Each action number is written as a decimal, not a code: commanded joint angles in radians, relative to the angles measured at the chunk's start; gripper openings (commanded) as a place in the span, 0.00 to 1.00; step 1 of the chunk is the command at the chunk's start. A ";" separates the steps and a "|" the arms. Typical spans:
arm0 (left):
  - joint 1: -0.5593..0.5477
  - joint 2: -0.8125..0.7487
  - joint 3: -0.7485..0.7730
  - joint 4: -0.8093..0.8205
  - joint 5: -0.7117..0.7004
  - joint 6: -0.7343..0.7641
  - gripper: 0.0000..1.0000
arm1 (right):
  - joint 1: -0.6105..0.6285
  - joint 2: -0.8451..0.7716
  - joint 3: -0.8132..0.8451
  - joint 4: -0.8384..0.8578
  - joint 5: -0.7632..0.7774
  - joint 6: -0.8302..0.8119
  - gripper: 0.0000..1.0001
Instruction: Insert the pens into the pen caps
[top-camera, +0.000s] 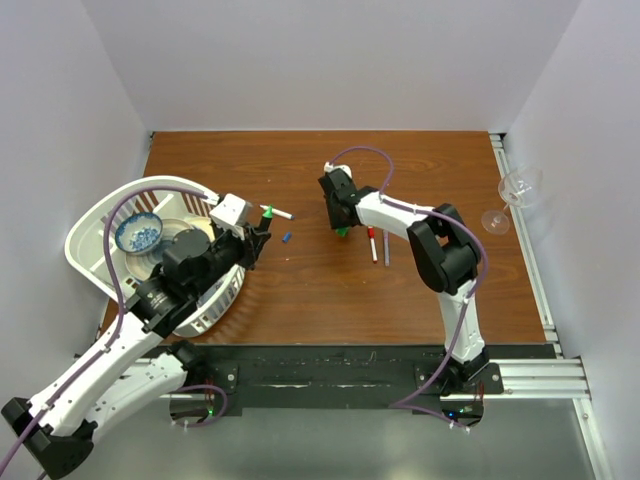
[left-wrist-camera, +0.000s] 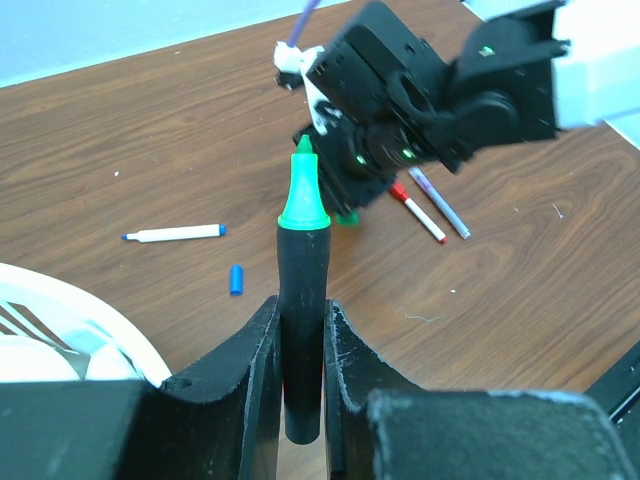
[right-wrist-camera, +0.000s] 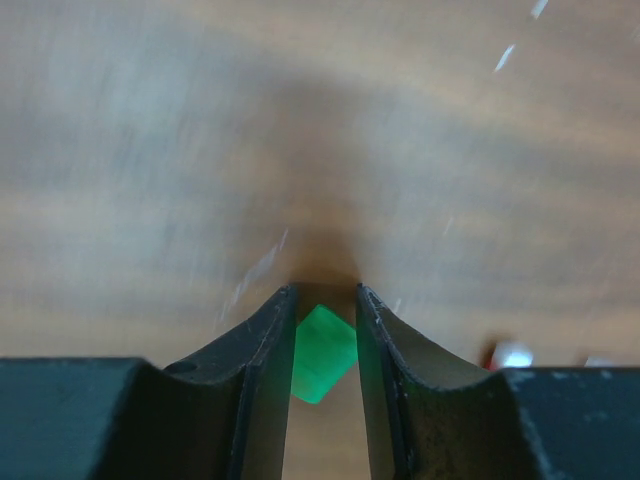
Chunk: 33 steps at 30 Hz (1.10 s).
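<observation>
Marker (left-wrist-camera: 302, 255): black, green tip, clamped in left pincer (left-wrist-camera: 302, 303) | right pincer (right-wrist-camera: 325, 293) open at green cap (right-wrist-camera: 322, 353)

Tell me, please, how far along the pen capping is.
Done: no pen clearly capped yet; the red pen is unclear. In hand: the left gripper grips the marker, green tip bare; the right gripper is open at the green cap. Left: join those two, then cap the white pen; the blue cap lies loose beside it.
</observation>
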 joint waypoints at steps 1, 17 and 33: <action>0.005 -0.018 -0.005 0.032 -0.022 0.009 0.00 | 0.019 -0.107 -0.095 -0.010 -0.044 -0.003 0.36; 0.005 -0.039 -0.013 0.030 -0.032 0.002 0.00 | 0.033 -0.119 0.005 -0.237 -0.029 0.191 0.53; 0.003 -0.050 -0.013 0.032 -0.016 -0.003 0.00 | 0.060 0.005 0.109 -0.294 0.065 0.265 0.50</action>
